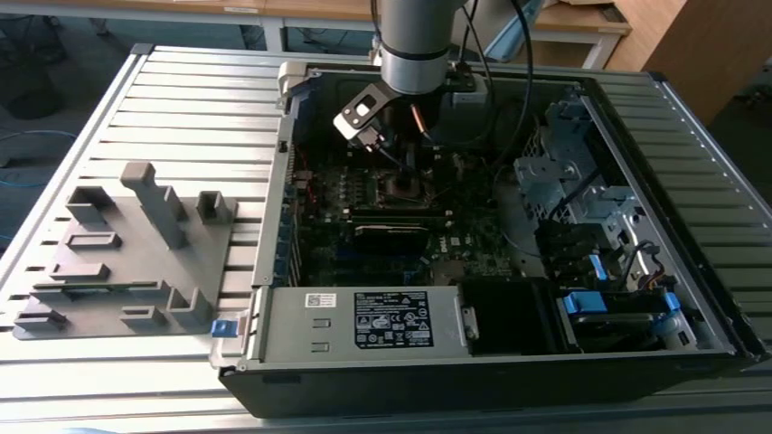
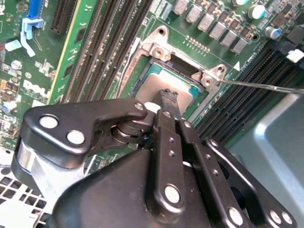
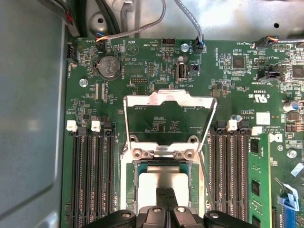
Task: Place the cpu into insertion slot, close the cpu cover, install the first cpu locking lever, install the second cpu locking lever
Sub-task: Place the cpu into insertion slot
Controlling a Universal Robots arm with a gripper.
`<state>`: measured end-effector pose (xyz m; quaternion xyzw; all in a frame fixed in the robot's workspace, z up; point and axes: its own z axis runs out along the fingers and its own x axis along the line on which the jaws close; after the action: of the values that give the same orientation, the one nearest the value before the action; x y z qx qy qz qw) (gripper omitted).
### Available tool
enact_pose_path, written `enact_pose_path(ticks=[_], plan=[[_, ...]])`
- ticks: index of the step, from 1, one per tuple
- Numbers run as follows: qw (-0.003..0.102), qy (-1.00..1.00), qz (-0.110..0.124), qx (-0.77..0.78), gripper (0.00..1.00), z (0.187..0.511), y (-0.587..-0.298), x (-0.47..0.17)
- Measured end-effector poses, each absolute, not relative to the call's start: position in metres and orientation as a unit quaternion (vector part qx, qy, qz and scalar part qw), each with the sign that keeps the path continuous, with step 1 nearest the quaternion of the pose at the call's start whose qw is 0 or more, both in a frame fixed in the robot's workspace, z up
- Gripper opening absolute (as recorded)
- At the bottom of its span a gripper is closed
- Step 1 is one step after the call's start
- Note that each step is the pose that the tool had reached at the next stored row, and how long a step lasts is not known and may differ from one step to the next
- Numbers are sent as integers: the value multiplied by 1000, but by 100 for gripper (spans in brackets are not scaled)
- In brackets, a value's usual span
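The cpu (image 2: 157,81) lies flat in the insertion slot (image 2: 141,80), its dull grey top facing up; it also shows in the first wrist view (image 3: 148,190). My gripper (image 2: 168,97) is shut, its fingertips pressed together and resting on the chip's top near its middle. In the first wrist view the gripper (image 3: 165,194) sits over the chip's middle. The cpu cover (image 3: 166,98) stands open, tipped back on its hinge beyond the socket. A thin wire locking lever (image 2: 259,86) sticks out sideways, unlatched. In the exterior view the gripper (image 1: 389,155) reaches down into the case just above the slot (image 1: 402,187).
Black memory slots (image 3: 90,180) flank the socket on both sides, with a green memory module (image 3: 259,183) in one. The case wall (image 3: 33,118) is close by. A grey fixture block (image 1: 133,244) lies at the exterior view's left, a power supply (image 1: 362,321) at the case front.
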<state>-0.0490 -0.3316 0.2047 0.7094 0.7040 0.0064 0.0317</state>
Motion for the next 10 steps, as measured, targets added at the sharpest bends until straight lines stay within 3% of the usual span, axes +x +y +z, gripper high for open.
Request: enact_pose_path(ticks=[10], plan=[[32, 704, 6, 709, 11, 208, -332, -49]])
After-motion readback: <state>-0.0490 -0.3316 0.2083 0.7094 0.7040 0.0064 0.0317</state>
